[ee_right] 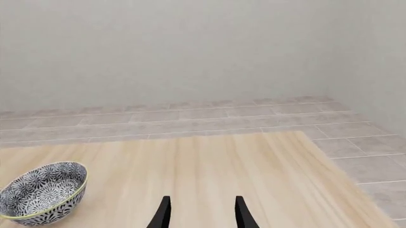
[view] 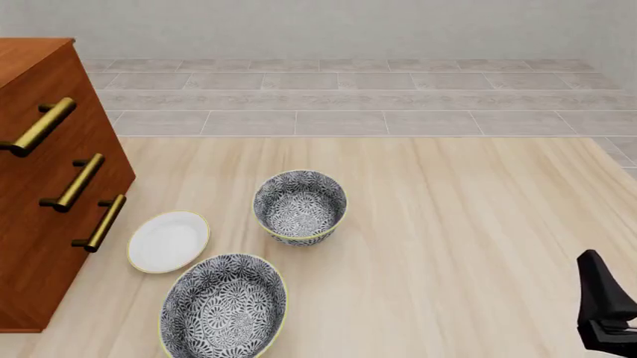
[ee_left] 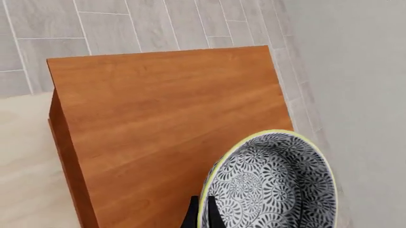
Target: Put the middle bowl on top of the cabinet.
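Note:
The middle bowl, blue-grey floral with a pale yellow rim, hangs tilted over one corner of the cabinet's reddish-brown top. My left gripper is shut on the bowl's rim, one dark finger outside the wall and one inside. Whether the bowl touches the cabinet top cannot be told. In the front view only the cabinet's front with brass handles shows at the left; the held bowl and left gripper are out of that view. My right gripper is open and empty, low over the table near its right side.
Two more floral bowls and a small white plate lie on the wooden table beside the cabinet. One of the bowls shows in the right wrist view. Part of the right arm sits at the front right corner.

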Controlling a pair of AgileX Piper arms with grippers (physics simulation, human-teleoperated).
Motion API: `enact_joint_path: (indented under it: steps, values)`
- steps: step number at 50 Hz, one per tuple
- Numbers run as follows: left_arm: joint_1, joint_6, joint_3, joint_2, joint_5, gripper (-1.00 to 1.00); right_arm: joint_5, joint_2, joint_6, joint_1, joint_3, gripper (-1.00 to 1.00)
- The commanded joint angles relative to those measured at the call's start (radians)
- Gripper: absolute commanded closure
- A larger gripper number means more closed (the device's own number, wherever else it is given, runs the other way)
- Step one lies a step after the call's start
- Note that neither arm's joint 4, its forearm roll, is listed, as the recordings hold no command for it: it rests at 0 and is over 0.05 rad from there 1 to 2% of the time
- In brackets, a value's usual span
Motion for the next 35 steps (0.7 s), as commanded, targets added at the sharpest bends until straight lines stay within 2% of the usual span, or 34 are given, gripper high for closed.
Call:
enact_joint_path:
  steps: [1, 16, 20, 21, 35]
  values:
    - [0.016, 0.001, 0.034, 0.004, -0.023, 1.00, 0.003, 0.000, 0.001, -0.001, -0.003, -1.00]
    - [0.012, 0.000, 0.038, 0.011, -0.040, 1.00, 0.001, 0.000, 0.004, -0.005, 0.001, -1.00]
    - [0.001, -0.023, 0.060, 0.003, -0.058, 1.00, 0.001, 0.000, 0.004, -0.004, 0.002, -1.00]
    - [-0.010, -0.032, 0.061, -0.002, -0.061, -1.00, 0.001, 0.000, 0.004, -0.004, 0.002, -1.00]
    - [-0.021, -0.059, 0.034, -0.048, -0.058, -1.00, -0.002, 0.000, 0.002, -0.002, 0.009, -1.00]
